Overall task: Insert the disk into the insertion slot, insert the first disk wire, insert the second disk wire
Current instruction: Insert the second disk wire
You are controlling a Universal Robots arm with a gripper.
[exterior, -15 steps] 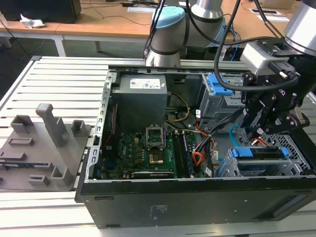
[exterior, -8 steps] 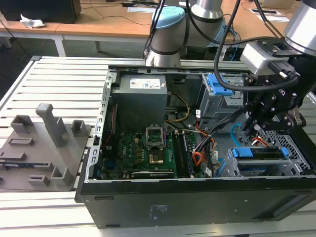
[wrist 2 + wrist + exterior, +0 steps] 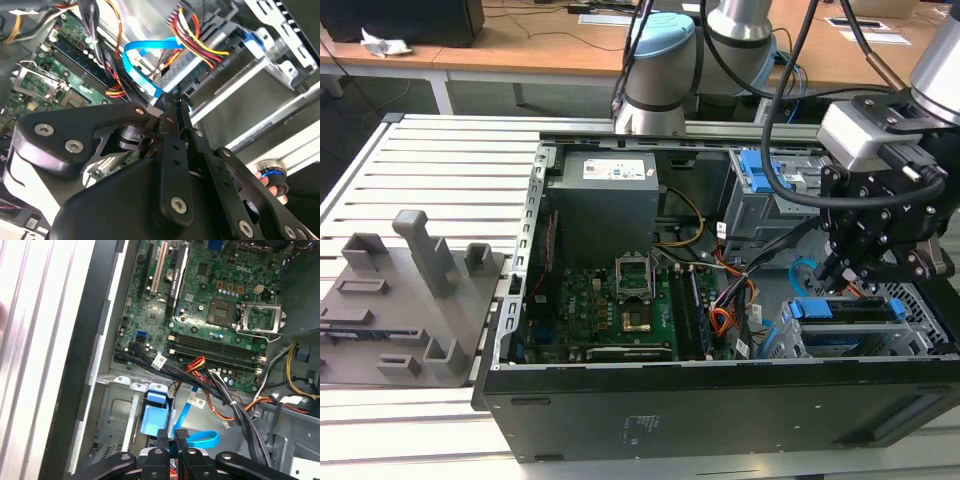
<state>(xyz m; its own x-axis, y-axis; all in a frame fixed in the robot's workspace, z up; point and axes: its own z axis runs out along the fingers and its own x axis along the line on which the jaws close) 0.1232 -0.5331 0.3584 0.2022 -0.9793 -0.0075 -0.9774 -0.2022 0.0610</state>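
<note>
The disk (image 3: 850, 312), in its blue carrier, lies inside the insertion slot (image 3: 923, 297), a perforated silver cage at the case's near corner on the exterior view's right. My gripper (image 3: 842, 272) hovers just above the disk's inner end. In the second wrist view the gripper (image 3: 172, 100) is shut on the end of the second disk wire (image 3: 145, 55), a light-blue looped cable, close to the disk's rear edge (image 3: 220, 67). A red-and-yellow wire bundle (image 3: 200, 42) ends in a plug at that rear edge. In the first wrist view the light-blue cable (image 3: 202, 440) runs between the fingertips (image 3: 162, 436).
The open case holds a green motherboard (image 3: 610, 300), a power supply (image 3: 605, 195) and a taller grey cage with blue tabs (image 3: 765, 190) behind the gripper. Black cable bundles (image 3: 225, 400) cross beside the slot. A grey fixture (image 3: 410, 300) sits on the slatted table at the exterior view's left.
</note>
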